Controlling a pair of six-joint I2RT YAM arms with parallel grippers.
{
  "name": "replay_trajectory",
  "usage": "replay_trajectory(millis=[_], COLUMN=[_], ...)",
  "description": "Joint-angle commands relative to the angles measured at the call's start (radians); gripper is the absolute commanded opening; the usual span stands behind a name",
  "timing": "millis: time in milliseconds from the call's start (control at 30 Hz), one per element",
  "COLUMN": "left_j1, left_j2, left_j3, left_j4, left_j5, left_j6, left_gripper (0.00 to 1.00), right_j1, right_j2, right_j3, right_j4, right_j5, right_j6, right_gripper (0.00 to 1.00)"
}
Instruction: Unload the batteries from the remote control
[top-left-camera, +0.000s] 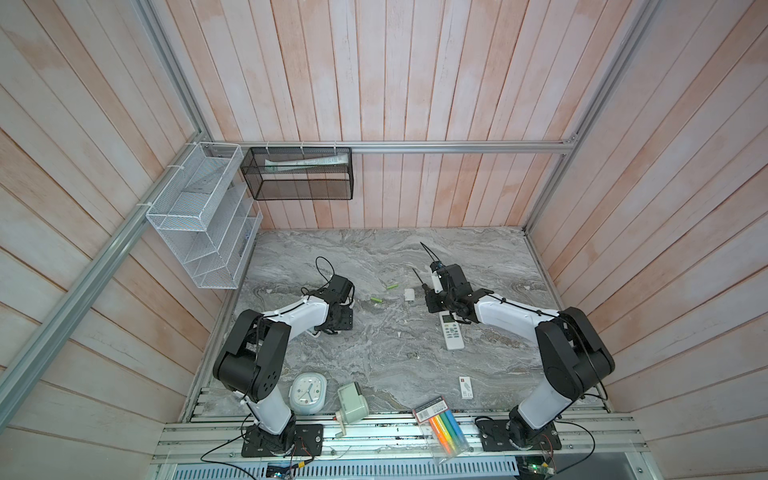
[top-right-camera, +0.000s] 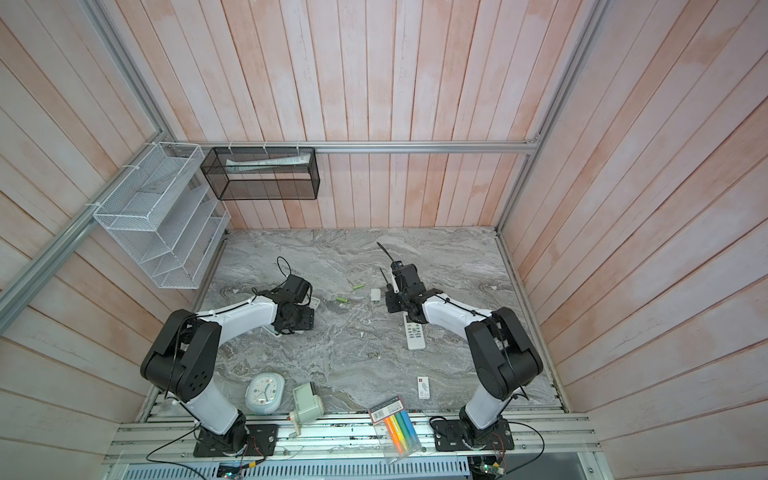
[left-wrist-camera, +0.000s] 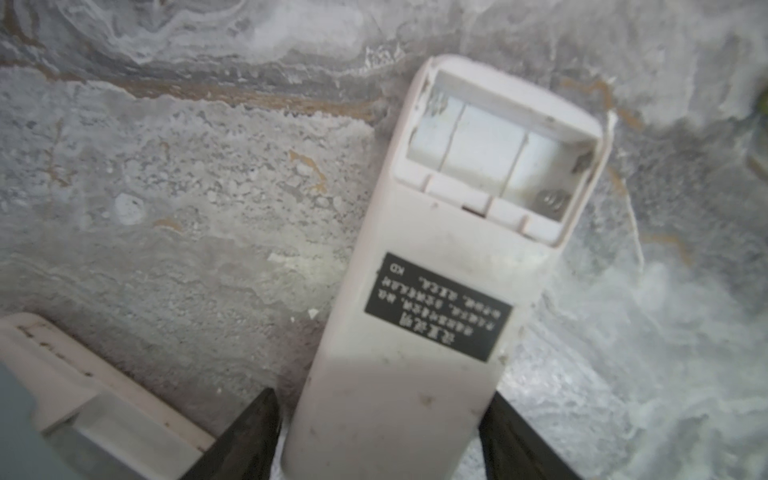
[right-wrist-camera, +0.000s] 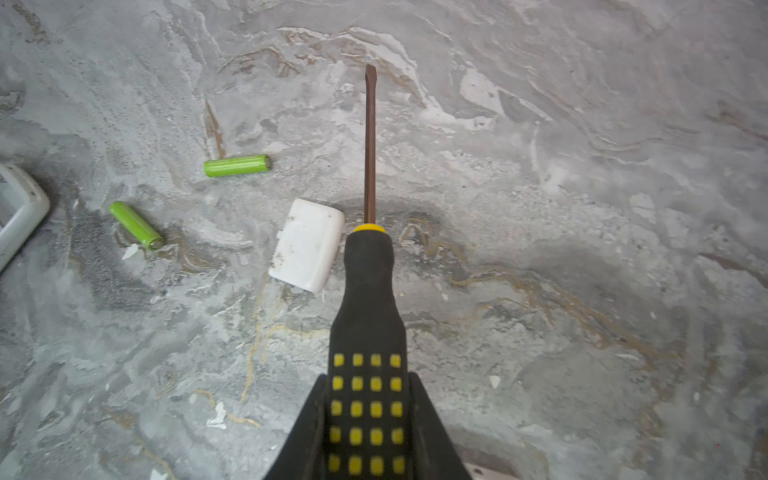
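Note:
A white remote control (left-wrist-camera: 415, 232) lies back-up on the marble table, its battery compartment (left-wrist-camera: 490, 145) uncovered and empty. My left gripper (left-wrist-camera: 382, 392) straddles its lower end, open, with a thin gap at one finger. In both top views this gripper (top-left-camera: 338, 322) (top-right-camera: 295, 320) points down and hides the remote. Two lime green batteries (top-left-camera: 392, 286) (top-left-camera: 376, 299) (right-wrist-camera: 237, 165) (right-wrist-camera: 136, 225) lie loose mid-table, beside the white battery cover (right-wrist-camera: 307, 245) (top-left-camera: 409, 295). My right gripper (right-wrist-camera: 365, 386) (top-left-camera: 436, 301) is shut on a black and yellow screwdriver (right-wrist-camera: 368, 291) above the cover.
A second white remote (top-left-camera: 451, 332) lies buttons-up under the right arm. Another white casing (left-wrist-camera: 83, 395) sits close to the left gripper. Along the front edge are a clock (top-left-camera: 308, 392), a green device (top-left-camera: 352, 401), a small box (top-left-camera: 466, 387) and a highlighter packet (top-left-camera: 442, 424). Wire baskets (top-left-camera: 199, 216) hang at the back left.

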Motion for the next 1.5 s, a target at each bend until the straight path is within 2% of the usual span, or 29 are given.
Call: replay_trajectory(millis=[0, 233, 400, 667, 1033, 1167, 1467], left_j1=[0.005, 0.003, -0.004, -0.031, -0.116, -0.144, -0.193], left_j2=[0.007, -0.033, -0.054, -0.072, -0.119, -0.118, -0.095], left_j3=[0.018, 0.026, 0.049, 0.095, 0.138, 0.141, 0.150], left_j4=[0.009, 0.024, 0.020, -0.003, -0.031, -0.028, -0.025], left_j5=[-0.010, 0.023, 0.029, 0.019, 0.017, 0.022, 0.024], left_j6=[0.019, 0.040, 0.050, 0.056, 0.048, 0.030, -0.007], left_gripper=[0.80, 0.89, 1.00, 1.00, 1.00, 1.00, 1.00], right_j1=[-0.052, -0.165, -0.201, -0.209, -0.211, -0.211, -0.211], right_j2=[-0.039, -0.040, -0.026, 0.050, 0.118, 0.126, 0.037], right_j3=[-0.047, -0.107, -0.102, -0.053, -0.025, -0.022, -0.065], right_j4=[0.032, 0.066, 0.050, -0.014, -0.054, -0.060, -0.031], right_j5=[0.007, 0.020, 0.036, 0.048, 0.037, 0.038, 0.039], right_j6=[-0.014, -0.013, 0.010, 0.048, 0.083, 0.085, 0.085], right_gripper=[0.00, 0.00, 0.02, 0.09, 0.37, 0.40, 0.64])
